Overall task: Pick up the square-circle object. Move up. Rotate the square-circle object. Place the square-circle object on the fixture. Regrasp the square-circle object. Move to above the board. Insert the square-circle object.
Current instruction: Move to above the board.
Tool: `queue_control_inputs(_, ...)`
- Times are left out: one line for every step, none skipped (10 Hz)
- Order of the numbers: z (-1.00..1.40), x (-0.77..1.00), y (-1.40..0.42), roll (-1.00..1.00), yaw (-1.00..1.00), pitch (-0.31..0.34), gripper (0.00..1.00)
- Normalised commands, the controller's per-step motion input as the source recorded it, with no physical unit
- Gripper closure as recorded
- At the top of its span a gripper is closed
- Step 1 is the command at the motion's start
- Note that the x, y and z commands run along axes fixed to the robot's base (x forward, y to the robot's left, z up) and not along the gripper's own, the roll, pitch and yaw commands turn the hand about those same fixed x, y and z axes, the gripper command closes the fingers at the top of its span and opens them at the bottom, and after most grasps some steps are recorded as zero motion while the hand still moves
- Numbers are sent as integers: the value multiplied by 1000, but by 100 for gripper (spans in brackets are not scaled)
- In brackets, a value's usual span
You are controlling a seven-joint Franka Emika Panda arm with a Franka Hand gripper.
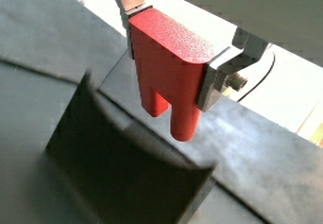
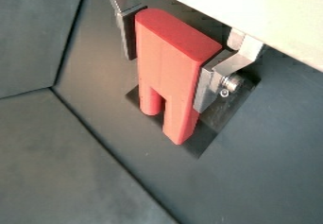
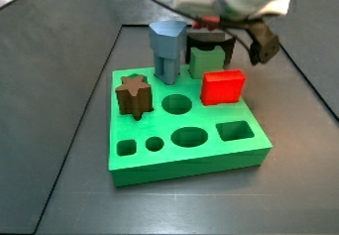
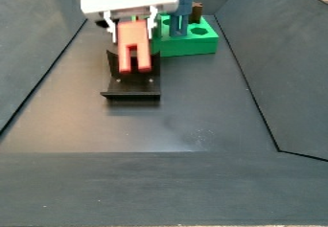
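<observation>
The pincer [image 2: 175, 60] is clamped on the square block end of the square-circle object [image 2: 172, 69], two legs hanging down, so it can be set on the fixture [image 4: 132, 85] just beneath. The board [image 3: 185, 130] lies beyond, only some of its holes left open.

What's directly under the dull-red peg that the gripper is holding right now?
Under the dull-red square-circle peg, clamped in the gripper, sits the dark fixture on the floor. In a wrist view its base plate shows beside the legs; whether the legs touch it is hidden.
</observation>
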Motion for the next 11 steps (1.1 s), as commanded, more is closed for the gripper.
queue_control_inputs(1000,-46,-70,-46,93,231,100)
queue_control_inputs(1000,-44,-66,-54,148,194,100)
queue_control_inputs(1000,-41,-65,-57,165,170,100)
queue_control_inputs(1000,-35,-63,-42,182,113,100)
queue_control_inputs(1000,-32,-63,-38,185,92,100)
queue_control_inputs(1000,-25,-62,-27,171,56,100)
queue_control_inputs(1000,-20,-61,-24,153,34,100)
queue_control_inputs(1000,-14,-60,-20,125,16,100)
queue_control_inputs(1000,-12,-59,-21,110,12,100)
queue_control_inputs(1000,-6,-54,-27,81,12,100)
queue_control_inputs(1000,-3,-53,-29,65,15,100)
